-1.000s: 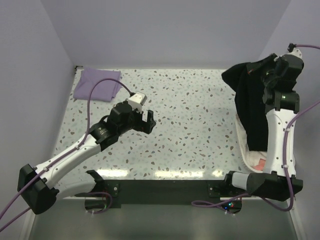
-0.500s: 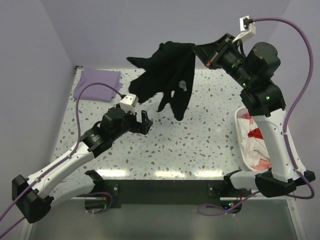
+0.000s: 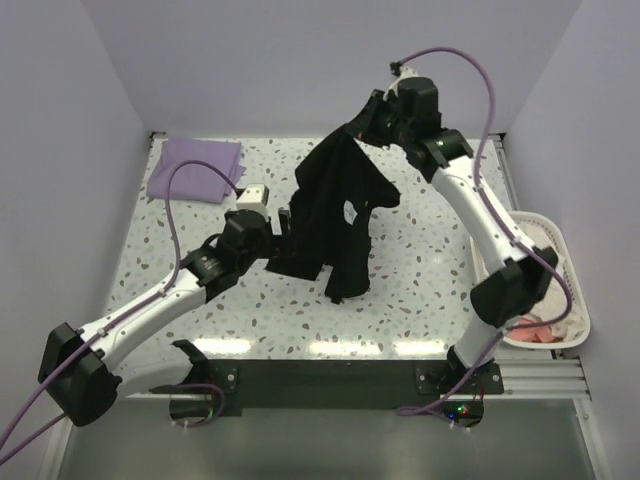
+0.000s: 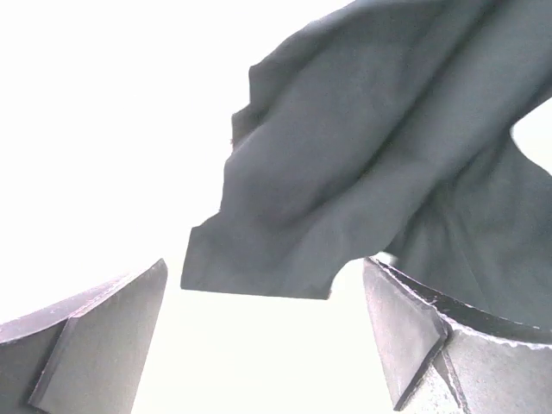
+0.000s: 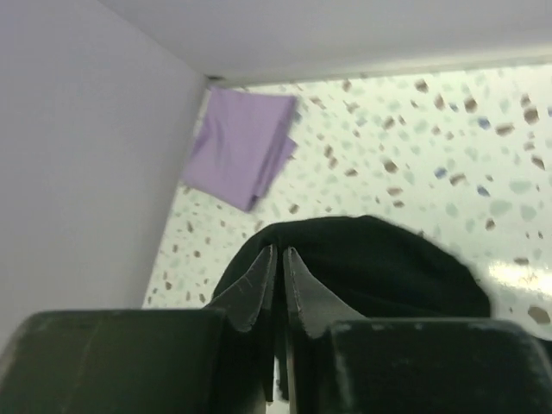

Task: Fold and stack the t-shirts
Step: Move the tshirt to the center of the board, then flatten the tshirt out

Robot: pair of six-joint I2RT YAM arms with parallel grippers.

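Note:
A black t-shirt hangs in a long drape over the middle of the table, its lower end reaching the tabletop. My right gripper is high at the back, shut on the shirt's top edge; in the right wrist view its fingers pinch black cloth. My left gripper stands open just left of the hanging shirt, not touching it. In the left wrist view a loose flap of the black shirt hangs beyond the spread fingers. A folded lavender t-shirt lies at the back left corner.
A white plastic basket with white, pink and red garments sits at the table's right edge. The speckled tabletop is walled at the back and both sides. The right arm's cable loops above the shirt.
The right arm has swung the black shirt from over the basket at the right across to the table's middle and lowered it. The left gripper has shifted slightly, staying open.

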